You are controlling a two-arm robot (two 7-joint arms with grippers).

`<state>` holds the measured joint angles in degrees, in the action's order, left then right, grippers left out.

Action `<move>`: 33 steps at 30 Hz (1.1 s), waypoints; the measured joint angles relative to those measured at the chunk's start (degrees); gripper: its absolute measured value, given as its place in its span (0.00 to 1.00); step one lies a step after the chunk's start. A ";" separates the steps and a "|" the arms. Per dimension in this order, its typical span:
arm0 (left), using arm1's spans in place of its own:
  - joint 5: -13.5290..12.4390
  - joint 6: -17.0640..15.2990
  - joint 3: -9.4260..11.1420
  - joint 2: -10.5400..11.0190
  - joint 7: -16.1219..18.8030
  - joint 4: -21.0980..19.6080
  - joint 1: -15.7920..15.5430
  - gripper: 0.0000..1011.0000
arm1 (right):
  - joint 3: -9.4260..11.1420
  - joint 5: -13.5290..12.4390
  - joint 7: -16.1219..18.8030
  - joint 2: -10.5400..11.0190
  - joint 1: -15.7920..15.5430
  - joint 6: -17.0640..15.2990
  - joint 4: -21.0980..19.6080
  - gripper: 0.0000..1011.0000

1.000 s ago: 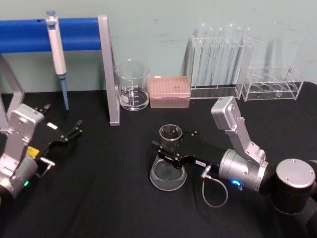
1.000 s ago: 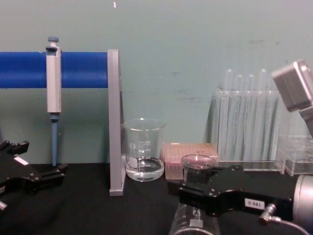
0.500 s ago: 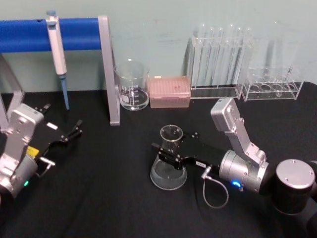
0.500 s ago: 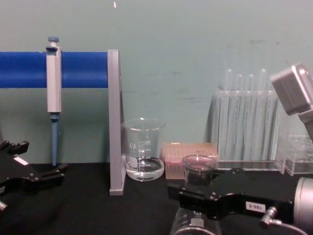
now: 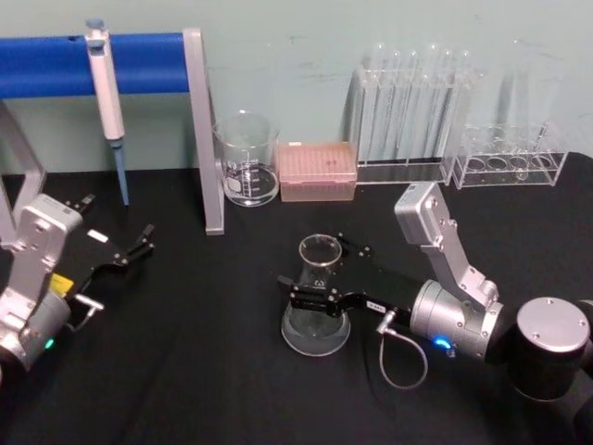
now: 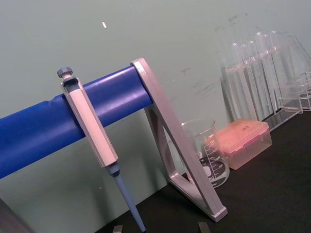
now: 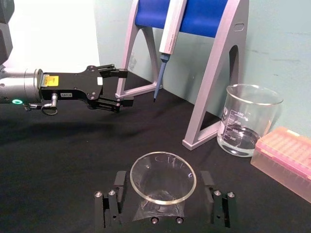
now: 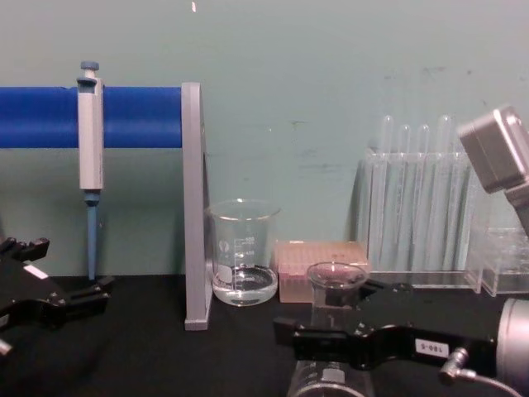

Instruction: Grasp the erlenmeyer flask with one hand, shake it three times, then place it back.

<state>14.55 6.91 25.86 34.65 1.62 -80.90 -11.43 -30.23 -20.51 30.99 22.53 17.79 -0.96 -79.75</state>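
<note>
My right claw [image 5: 313, 293] open, fingers either side of neck of clear glass conical flask [image 5: 316, 311] standing on black desk [image 5: 204, 371] before beaker. Judgement: flask placed back, finish opening, back claw away. Left claw [image 5: 137, 245] parked, open.

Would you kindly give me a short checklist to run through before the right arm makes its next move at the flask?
1. The erlenmeyer flask stands upright on the black table: ok.
2. The right gripper is open, with a finger on each side of the neck and a gap showing on both sides: ok.
3. The flask is centred between the fingers: ok.
4. The beaker and the pink tip box stand behind the flask and apart from it: ok.
5. The left gripper is open and off to the left, away from the flask: ok.
6. How much liquid is in the flask: cannot tell.
</note>
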 joint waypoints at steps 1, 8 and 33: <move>0.00 0.00 0.00 0.00 0.00 0.00 0.00 0.99 | 0.01 -0.01 0.01 0.00 0.00 0.00 -0.01 0.95; 0.00 0.00 0.00 0.00 0.00 0.00 0.00 0.99 | 0.02 -0.04 0.03 0.00 0.00 0.02 -0.03 0.99; 0.00 0.00 0.00 0.00 0.00 0.00 0.00 0.99 | 1.90 -2.56 2.97 5.75 -3.55 0.93 -4.50 0.99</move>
<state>14.55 6.91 25.86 34.64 1.62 -80.90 -11.43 -28.33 -23.06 33.96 28.29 14.24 -0.03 -84.26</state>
